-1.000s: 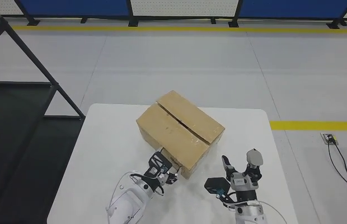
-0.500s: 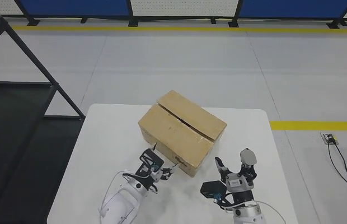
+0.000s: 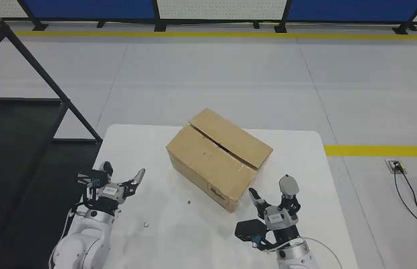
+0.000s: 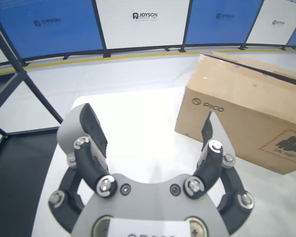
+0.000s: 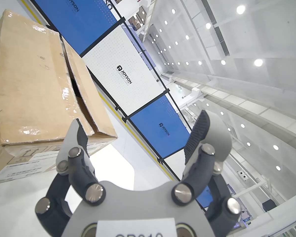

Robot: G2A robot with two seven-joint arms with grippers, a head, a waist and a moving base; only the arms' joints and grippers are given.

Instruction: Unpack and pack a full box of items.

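A brown cardboard box [image 3: 218, 158] stands at an angle in the middle of the white table [image 3: 161, 235]. Its two top flaps are folded down, with a dark gap along the seam [image 5: 75, 87]. My left gripper [image 3: 122, 173] hovers open near the table's left edge, well apart from the box [image 4: 249, 124], with nothing between its fingers [image 4: 93, 127]. My right gripper [image 3: 270, 191] is open just off the box's near right corner and tilted upward. Its fingers [image 5: 199, 129] are empty, and the box [image 5: 39, 87] is beside them.
A black metal rack [image 3: 33, 134] stands off the table's left side. A small ring [image 3: 146, 224] and a tiny speck [image 3: 188, 200] lie on the table in front of the box. Blue and white fence panels [image 4: 143, 18] line the far floor.
My left gripper has pulled away from the box's near face and swung far left, now open. The right gripper has shifted a little to the left, toward the box. The box shifted slightly.
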